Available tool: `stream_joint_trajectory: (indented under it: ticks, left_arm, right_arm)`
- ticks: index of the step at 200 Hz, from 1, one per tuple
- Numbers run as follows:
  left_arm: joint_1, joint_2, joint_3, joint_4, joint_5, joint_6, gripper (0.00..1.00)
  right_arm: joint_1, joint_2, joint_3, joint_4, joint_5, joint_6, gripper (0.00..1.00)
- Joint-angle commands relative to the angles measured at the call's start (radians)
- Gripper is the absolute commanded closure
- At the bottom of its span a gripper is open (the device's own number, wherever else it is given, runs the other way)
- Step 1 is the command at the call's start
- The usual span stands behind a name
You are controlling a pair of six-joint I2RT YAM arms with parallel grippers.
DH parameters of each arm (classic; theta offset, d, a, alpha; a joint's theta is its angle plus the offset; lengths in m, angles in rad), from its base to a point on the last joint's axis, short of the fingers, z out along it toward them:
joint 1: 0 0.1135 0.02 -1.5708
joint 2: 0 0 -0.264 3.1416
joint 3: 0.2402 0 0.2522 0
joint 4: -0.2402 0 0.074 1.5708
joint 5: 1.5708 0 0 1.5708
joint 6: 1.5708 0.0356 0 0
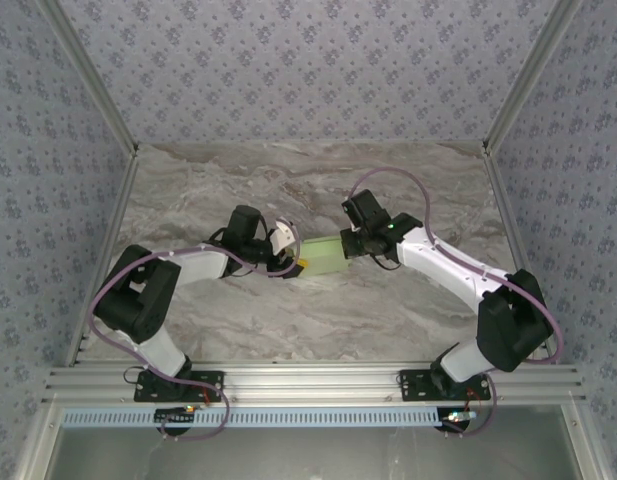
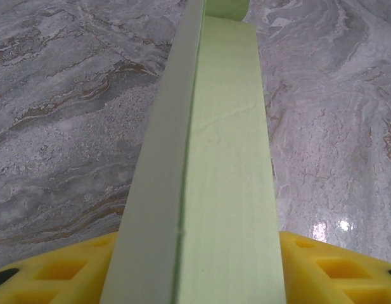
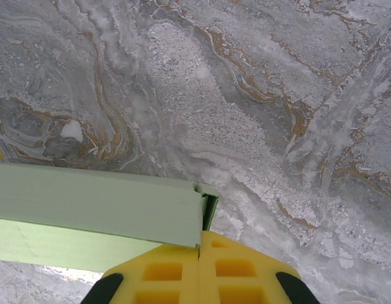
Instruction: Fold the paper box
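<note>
Top view: pale green paper box (image 1: 323,257) lies lengthwise between left claw (image 1: 294,262) and right claw (image 1: 351,246), over the middle of the marble worktop (image 1: 288,320).
Left wrist view: box runs between yellow fingers (image 2: 49,272); gripped or loose, cannot tell.
Right wrist view: fingers (image 3: 163,272) pressed together, pinching the box's end edge.
</note>
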Motion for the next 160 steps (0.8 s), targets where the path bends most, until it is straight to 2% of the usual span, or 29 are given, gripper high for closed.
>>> stream_joint_trajectory:
  ticks: [1,43,84,98,139,160]
  left_arm:
    - [0.006,-0.043,0.000,0.009,0.000,-0.009,0.40]
    - [0.013,-0.083,-0.015,0.013,-0.030,-0.050,0.37]
    - [0.012,-0.164,-0.051,0.020,-0.114,-0.194,0.35]
    - [0.001,-0.202,-0.066,0.002,-0.184,-0.243,0.35]
    - [-0.078,-0.317,-0.071,-0.125,-0.478,-0.367,0.40]
    - [-0.109,-0.362,-0.060,-0.195,-0.554,-0.425,0.46]
  right_arm:
    - [0.010,0.007,0.003,-0.070,0.029,0.020,0.95]
    - [0.020,0.019,0.018,-0.078,0.037,0.024,0.95]
    - [0.029,0.025,0.027,-0.082,0.042,0.028,0.95]
    - [0.032,0.029,0.033,-0.085,0.044,0.029,0.95]
    - [0.038,0.041,0.045,-0.096,0.051,0.031,0.95]
    - [0.041,0.043,0.045,-0.100,0.054,0.034,0.95]
